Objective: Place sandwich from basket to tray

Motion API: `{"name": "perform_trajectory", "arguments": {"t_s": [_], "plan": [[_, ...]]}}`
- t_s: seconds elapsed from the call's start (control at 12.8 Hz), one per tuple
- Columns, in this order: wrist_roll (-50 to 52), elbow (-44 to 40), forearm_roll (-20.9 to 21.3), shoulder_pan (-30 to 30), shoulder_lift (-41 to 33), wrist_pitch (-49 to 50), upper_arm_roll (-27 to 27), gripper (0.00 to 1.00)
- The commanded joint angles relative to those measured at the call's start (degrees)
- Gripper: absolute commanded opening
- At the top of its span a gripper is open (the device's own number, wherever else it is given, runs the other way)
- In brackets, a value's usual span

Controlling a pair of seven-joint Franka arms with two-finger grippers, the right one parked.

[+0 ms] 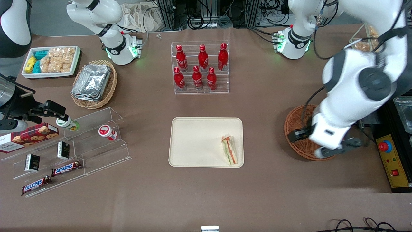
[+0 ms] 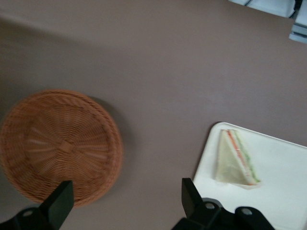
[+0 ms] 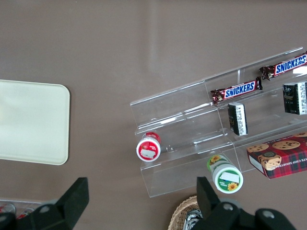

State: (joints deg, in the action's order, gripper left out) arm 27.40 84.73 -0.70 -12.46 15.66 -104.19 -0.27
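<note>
With the sandwich (image 1: 229, 150) already lying on the tray (image 1: 193, 141) near its rim and my gripper (image 1: 325, 141) spread empty high over the table between basket (image 1: 294, 124) and tray, I only fear a careless retreat clipping that basket.

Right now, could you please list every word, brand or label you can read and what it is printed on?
"SNICKERS": two bars on the clear shelf.
Red bottles: white script, too small to read.
Cookie box, black packets, cup lids: print unreadable.
Sandwich, tray, basket: no text.
The hand, open, hangs above the table between basket and tray.
</note>
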Motion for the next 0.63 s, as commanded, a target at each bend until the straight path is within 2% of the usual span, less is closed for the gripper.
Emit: {"name": "perform_trajectory", "arguments": {"t_s": [0.0, 0.24, 0.55], "plan": [[-9.6, 5.6, 0.3, 6.7, -6.4, 3.3, -0.8, 1.0], [-18.2, 5.0, 0.3, 12.2, -6.3, 5.0, -0.8, 1.0], [-18.9, 1.1, -0.5, 12.3, -5.3, 8.2, -0.9, 1.0]]}}
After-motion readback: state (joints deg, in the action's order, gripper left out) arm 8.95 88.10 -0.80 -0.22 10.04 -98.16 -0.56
